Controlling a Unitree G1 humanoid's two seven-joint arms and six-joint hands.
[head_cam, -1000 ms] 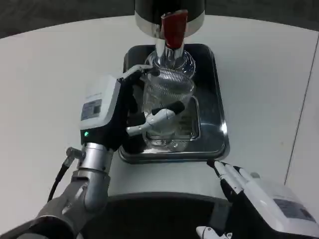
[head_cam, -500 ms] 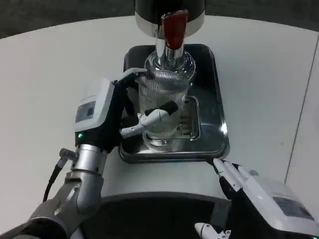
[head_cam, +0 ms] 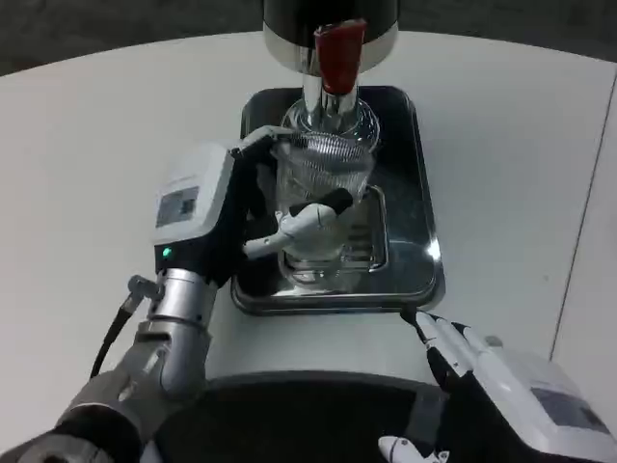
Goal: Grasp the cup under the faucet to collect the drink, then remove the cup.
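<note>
A clear ribbed glass cup (head_cam: 323,188) is held above the steel drip tray (head_cam: 424,270) directly below the chrome faucet spout with its red lever (head_cam: 335,53). My left hand (head_cam: 241,212) grips the cup from its left side, with fingers (head_cam: 304,224) wrapped across the front of the glass. Whether any drink is in the cup I cannot tell. My right hand (head_cam: 482,371) hovers low at the near right, off the tray, fingers (head_cam: 434,333) extended and holding nothing.
The dispenser's black and chrome body (head_cam: 328,24) rises at the back of the tray. White table (head_cam: 96,145) stretches to both sides. A dark rounded edge of my body (head_cam: 289,415) fills the bottom of the picture.
My left hand and the cup shifted slightly left and then back right under the spout. The right hand barely moved.
</note>
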